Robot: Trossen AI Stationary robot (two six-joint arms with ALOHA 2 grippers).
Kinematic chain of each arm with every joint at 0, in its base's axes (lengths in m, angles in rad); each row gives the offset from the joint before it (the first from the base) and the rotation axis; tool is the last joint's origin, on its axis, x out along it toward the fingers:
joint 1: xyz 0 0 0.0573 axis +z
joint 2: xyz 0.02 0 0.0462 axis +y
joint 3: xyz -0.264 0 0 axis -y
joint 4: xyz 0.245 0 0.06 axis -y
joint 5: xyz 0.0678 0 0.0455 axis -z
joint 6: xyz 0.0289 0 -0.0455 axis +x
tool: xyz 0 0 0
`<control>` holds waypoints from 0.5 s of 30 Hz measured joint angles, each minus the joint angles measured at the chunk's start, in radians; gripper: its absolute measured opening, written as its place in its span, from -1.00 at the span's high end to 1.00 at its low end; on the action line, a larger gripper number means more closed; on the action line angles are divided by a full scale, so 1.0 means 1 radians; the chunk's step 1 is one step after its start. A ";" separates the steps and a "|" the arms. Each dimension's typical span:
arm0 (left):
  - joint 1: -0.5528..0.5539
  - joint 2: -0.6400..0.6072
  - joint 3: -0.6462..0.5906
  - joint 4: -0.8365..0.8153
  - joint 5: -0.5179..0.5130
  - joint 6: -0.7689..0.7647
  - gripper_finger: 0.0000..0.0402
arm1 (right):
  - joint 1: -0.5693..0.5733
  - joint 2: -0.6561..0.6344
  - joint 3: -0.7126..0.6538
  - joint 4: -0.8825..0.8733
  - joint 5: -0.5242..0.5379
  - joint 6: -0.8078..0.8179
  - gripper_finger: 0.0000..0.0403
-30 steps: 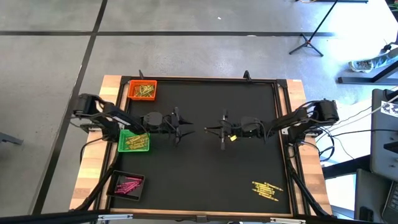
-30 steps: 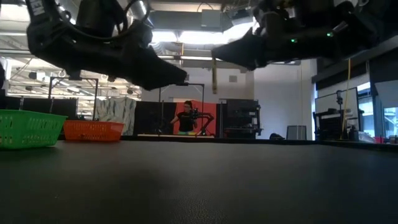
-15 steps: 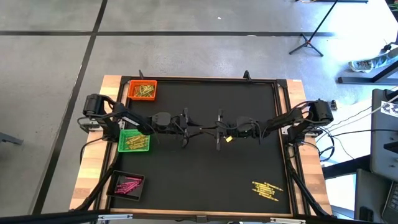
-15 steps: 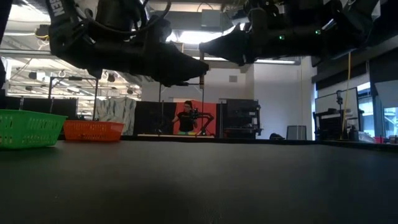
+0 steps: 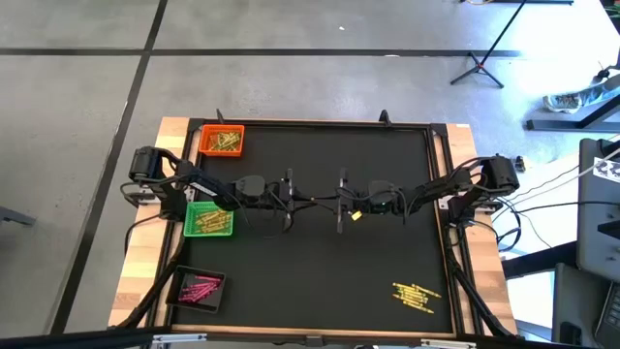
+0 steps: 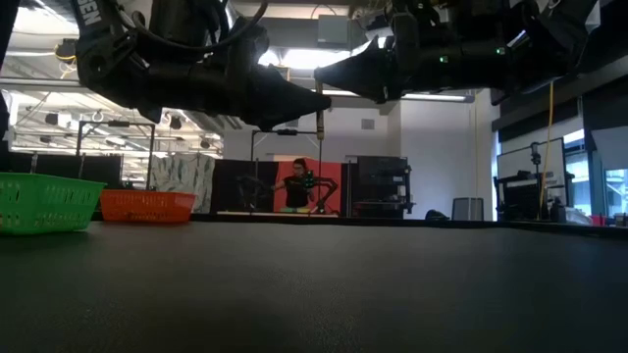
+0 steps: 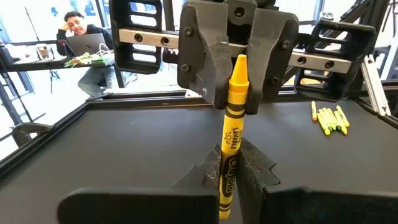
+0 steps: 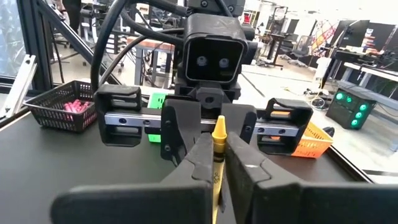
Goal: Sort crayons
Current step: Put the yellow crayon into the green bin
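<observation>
Apparently the two arms are meeting above the middle of the table (image 5: pixel 320 281) to pass one yellow crayon (image 7: pixel 231 144) across, since the loose yellow pile (image 5: pixel 415 295) is lying near the right front corner while the trays are standing along the left edge, out of the right arm's easy reach. The right gripper (image 5: pixel 345 205) is pinching the crayon between closed fingers (image 8: pixel 249 163), and the left wrist view is showing the stick standing upright with its point up inside those facing jaws. The left gripper (image 5: pixel 302 201) is coming in tip to tip with it, and its own fingers (image 7: pixel 254 167) are closing tight on the crayon's lower half, so both grippers are gripping the same stick at once, well above the mat, as the low view is showing with the crayon (image 6: pixel 319 120) hanging between the two dark noses. Judging from this, the handover is at its midpoint, with the right side yet to let go. Sorted sticks are already lying in the orange tray (image 5: pixel 222 142) at the left rear corner, the green tray (image 5: pixel 208 221) by the left edge, and the black tray (image 5: pixel 198 289) at the left front corner, which is holding pink ones.
</observation>
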 joint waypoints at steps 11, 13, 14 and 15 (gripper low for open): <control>0.000 -0.122 0.000 -0.329 -0.044 0.052 0.94 | 0.040 -0.137 0.000 -0.294 0.010 -0.001 0.22; -0.004 -0.189 0.000 -0.467 -0.060 0.063 0.94 | 0.054 -0.182 0.000 -0.412 0.010 0.016 0.15; -0.005 -0.224 0.000 -0.536 -0.066 0.063 0.94 | 0.060 -0.197 0.000 -0.457 0.011 0.035 0.13; -0.007 -0.258 0.001 -0.602 -0.070 0.063 0.94 | 0.066 -0.206 0.000 -0.489 0.011 0.053 0.11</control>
